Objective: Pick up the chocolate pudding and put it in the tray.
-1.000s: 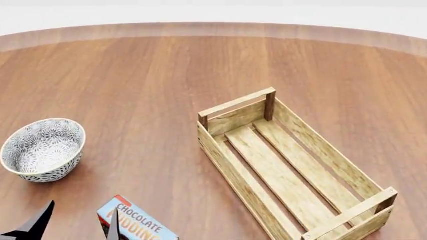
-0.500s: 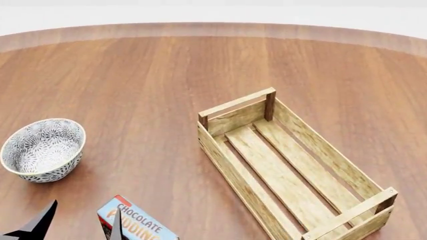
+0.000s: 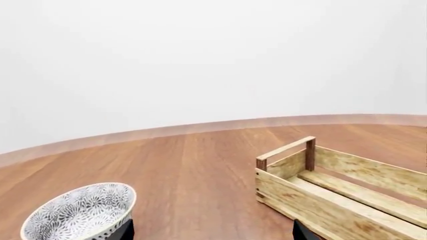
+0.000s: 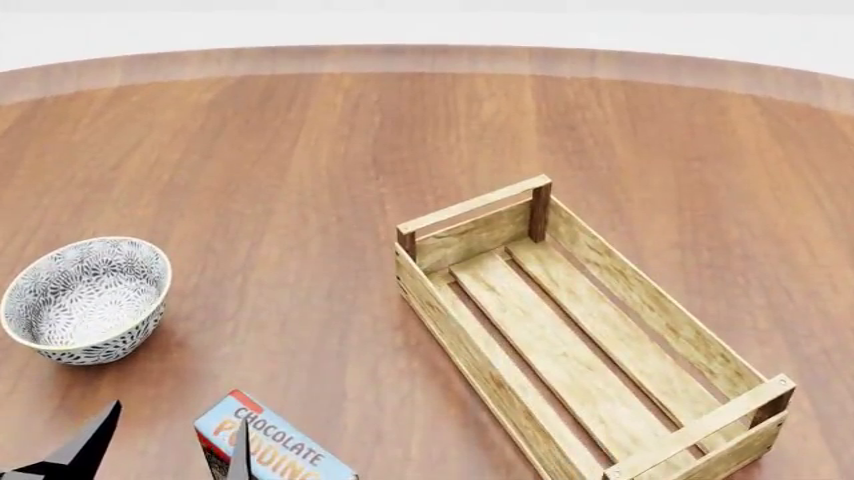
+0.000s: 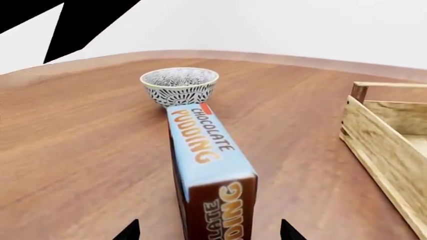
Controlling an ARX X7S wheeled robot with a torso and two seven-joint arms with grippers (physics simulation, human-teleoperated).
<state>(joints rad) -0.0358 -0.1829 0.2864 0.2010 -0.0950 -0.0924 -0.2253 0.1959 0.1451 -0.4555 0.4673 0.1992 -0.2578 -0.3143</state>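
Observation:
The chocolate pudding (image 4: 283, 452) is a light-blue carton with orange lettering, lying on the table at the head view's bottom edge. In the right wrist view the chocolate pudding (image 5: 203, 150) points away toward the bowl, its brown end nearest. My right gripper (image 5: 208, 231) is open, one fingertip either side of that near end, not touching; it is out of the head view. My left gripper (image 4: 163, 452) is open and empty, and one fingertip (image 4: 240, 458) overlaps the carton's left edge in that view. The wooden slat tray (image 4: 627, 290) stands to the right, empty.
A white-grey patterned bowl (image 4: 83, 298) sits left of the carton; it also shows in the left wrist view (image 3: 80, 211) and the right wrist view (image 5: 179, 85). The tray's near end (image 3: 287, 165) lies right of the left gripper (image 3: 212, 231). The round table's far edge (image 4: 427, 55) curves behind.
The left gripper's fingertips have drifted slightly to the right in the head view. The carton, bowl and tray have not moved.

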